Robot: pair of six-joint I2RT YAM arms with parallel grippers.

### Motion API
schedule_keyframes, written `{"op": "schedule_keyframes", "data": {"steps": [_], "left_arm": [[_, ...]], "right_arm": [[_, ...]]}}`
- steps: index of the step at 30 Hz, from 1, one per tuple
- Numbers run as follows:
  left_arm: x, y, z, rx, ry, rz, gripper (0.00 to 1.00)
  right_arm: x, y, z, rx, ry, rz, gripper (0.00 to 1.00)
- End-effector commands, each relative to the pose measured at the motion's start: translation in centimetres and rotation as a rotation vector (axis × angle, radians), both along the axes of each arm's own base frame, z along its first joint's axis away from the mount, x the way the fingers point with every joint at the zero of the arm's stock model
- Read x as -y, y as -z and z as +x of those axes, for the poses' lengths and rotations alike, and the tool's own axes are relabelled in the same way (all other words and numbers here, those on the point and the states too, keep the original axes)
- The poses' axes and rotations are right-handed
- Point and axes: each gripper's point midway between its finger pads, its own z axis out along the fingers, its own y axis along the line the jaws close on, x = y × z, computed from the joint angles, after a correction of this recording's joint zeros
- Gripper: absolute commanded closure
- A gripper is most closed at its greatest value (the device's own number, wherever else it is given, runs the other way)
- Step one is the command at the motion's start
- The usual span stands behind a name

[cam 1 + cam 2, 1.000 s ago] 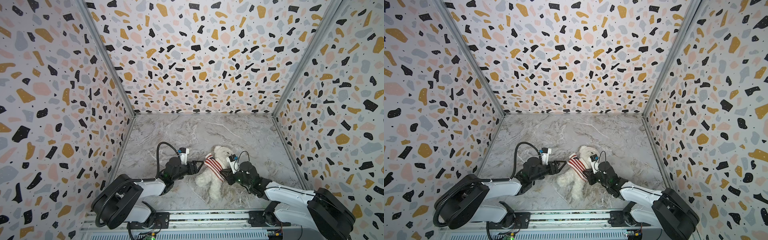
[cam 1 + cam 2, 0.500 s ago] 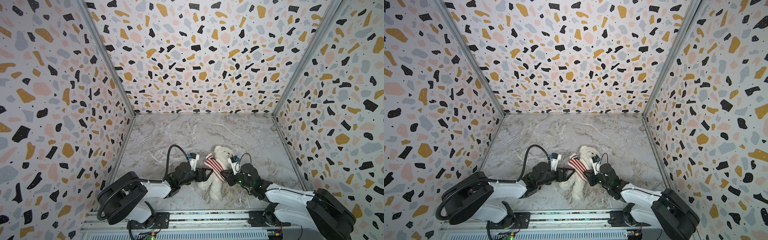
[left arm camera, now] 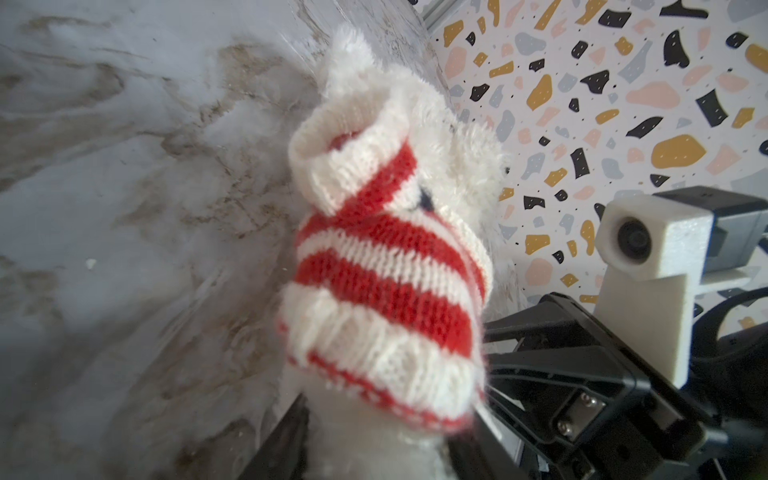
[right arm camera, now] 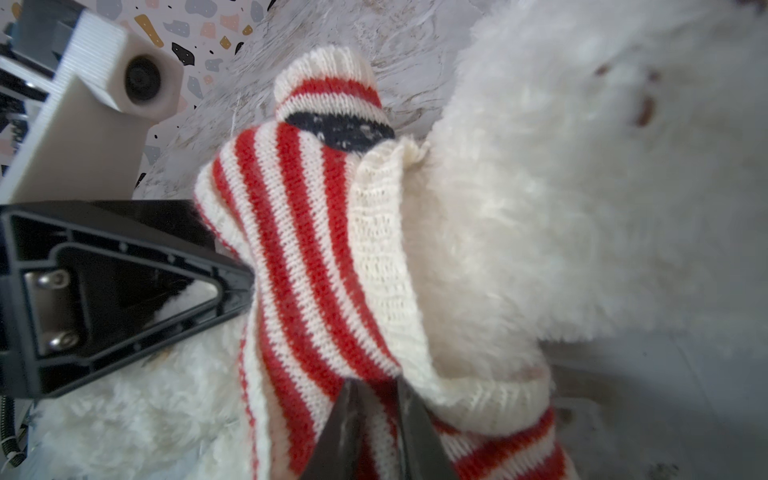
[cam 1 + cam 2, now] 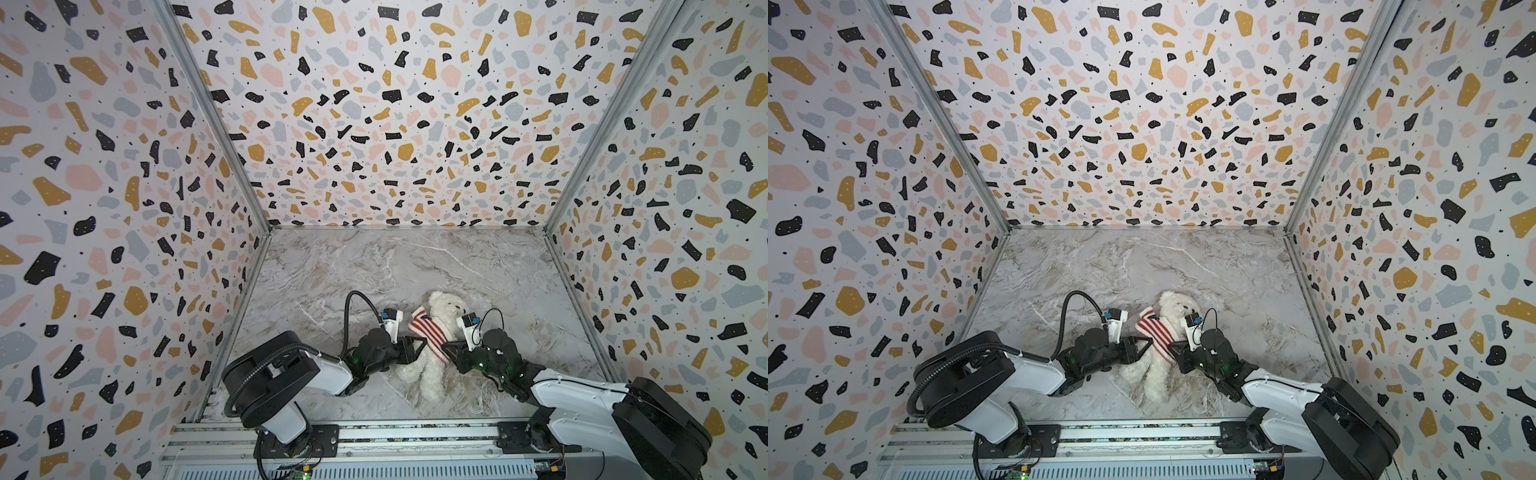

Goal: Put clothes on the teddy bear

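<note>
Moved since a second back: black left gripper (image 5: 419,346) has come in from close beside the fluffy white plush teddy bear (image 5: 432,376) to right against its side. Bear and right arm sit in the same spot as before.

Bear lies on its back, lower middle of the frame in both top views (image 5: 1154,376). Head points toward the back wall, legs toward the near edge. Red-and-cream striped knitted sweater (image 5: 428,332) is bunched in a slanting band across neck and chest. Belly and legs are bare fur.

Left wrist view: striped sweater (image 3: 386,270) fills the centre, ribbed hem at its lower end. The left gripper's dark fingers (image 3: 284,438) stand either side of the white body below that hem. Cannot tell whether they press on it.

Right wrist view: black right gripper (image 4: 376,415) has its tips pressed together on a fold of the sweater (image 4: 299,249) by the ribbed edge, with bear fur (image 4: 561,187) just beside. One triangular finger of the left gripper touches the sweater's far edge. In a top view the right gripper (image 5: 448,348) sits at the bear's right-of-frame side, below the head.

Around: grey marbled tabletop (image 5: 374,270), bear near its front. Speckled terrazzo-pattern walls (image 5: 374,104) on three sides. Aluminium rail (image 5: 374,436) runs along the bottom of the frame and carries both arm bases.
</note>
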Motion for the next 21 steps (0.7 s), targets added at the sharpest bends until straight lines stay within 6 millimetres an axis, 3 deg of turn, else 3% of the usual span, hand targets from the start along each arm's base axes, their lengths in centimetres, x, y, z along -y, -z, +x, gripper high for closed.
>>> {"op": "schedule_keyframes", "data": {"steps": [1,5,11,21], "left_arm": [[0.4,-2.3,0.7,0.061,-0.029,-0.090,0.65],[0.2,-2.7,0.9,0.080,-0.042,-0.093,0.80],[-0.3,-3.7,1.0,0.137,-0.045,-0.068,1.00],[-3.0,-5.9,1.4,0.335,-0.068,0.152,1.00]], "right_arm": [[0.4,1.7,-0.9,-0.054,-0.001,-0.035,0.81],[0.2,1.5,-1.2,-0.046,-0.008,-0.024,0.81],[-0.5,-0.5,-1.6,0.039,-0.035,0.024,0.79],[-1.3,-3.6,-2.1,0.185,-0.094,0.047,0.69]]}}
